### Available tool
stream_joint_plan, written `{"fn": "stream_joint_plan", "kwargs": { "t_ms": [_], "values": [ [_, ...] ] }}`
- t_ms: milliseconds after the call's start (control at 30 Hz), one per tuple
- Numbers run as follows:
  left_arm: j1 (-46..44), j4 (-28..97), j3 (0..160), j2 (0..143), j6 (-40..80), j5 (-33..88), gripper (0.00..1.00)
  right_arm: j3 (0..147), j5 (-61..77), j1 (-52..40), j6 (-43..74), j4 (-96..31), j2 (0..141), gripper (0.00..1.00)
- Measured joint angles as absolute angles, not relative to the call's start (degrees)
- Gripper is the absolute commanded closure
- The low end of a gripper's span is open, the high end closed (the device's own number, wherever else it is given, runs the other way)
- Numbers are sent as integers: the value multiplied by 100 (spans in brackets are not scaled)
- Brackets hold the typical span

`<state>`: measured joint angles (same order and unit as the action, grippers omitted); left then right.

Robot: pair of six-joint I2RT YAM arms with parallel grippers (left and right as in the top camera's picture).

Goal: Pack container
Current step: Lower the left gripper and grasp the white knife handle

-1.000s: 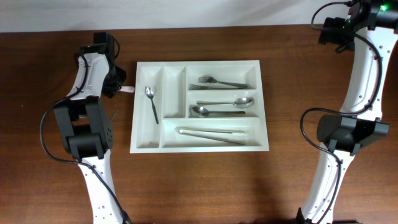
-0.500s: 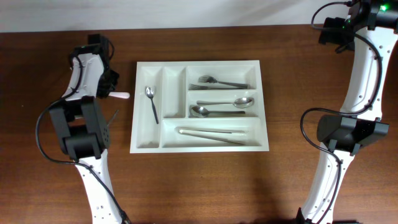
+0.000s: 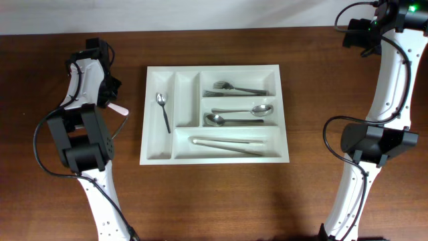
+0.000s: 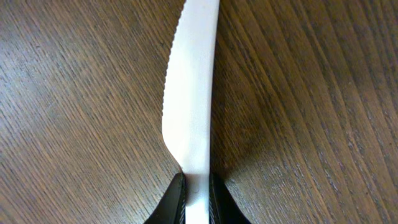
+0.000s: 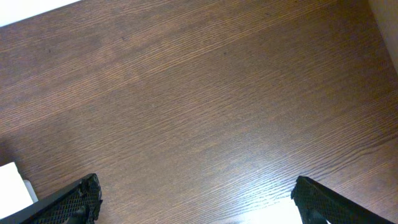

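Observation:
The white five-compartment container [image 3: 155, 155] lies mid-table. It holds a spoon [image 3: 162, 108] in a narrow upright slot, two forks [image 3: 237, 88], two spoons [image 3: 244, 110] and tongs [image 3: 227, 144] in the long slots. My left gripper [image 3: 105, 100] is left of the tray, shut on a white plastic knife [image 3: 119, 108]. In the left wrist view the knife [image 4: 189, 87] is pinched at its handle between my fingers [image 4: 196, 202], serrated blade over the wood. My right gripper [image 5: 196, 199] is open and empty at the far right corner [image 3: 361, 30].
A small white object [image 5: 12, 183] shows at the left edge of the right wrist view. The brown wooden table [image 3: 214, 201] runs around the tray; a pale wall borders its far edge.
My left gripper has moved left and slightly down, away from the tray, carrying the white knife with it. The right arm has not moved.

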<state>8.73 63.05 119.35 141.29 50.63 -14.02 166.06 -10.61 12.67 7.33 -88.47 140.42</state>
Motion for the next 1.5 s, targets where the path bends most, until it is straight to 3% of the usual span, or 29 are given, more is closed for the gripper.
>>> {"fn": "stream_joint_plan", "kwargs": {
  "t_ms": [833, 1267, 1333, 1500],
  "values": [
    [904, 6361, 11937, 14129, 3756, -1247, 98, 16606, -1061, 1267, 731, -8847, 14042, 1],
    [904, 6329, 11937, 14129, 934, -1223, 98, 16606, -1061, 1267, 733, -8847, 14042, 1],
    [904, 6364, 11939, 14129, 473, -1221, 91, 16606, -1061, 1264, 733, -8847, 14042, 1],
    [904, 6521, 11952, 14127, -193, -1240, 52, 16606, -1061, 1267, 731, -8847, 14042, 1]
  ]
}}
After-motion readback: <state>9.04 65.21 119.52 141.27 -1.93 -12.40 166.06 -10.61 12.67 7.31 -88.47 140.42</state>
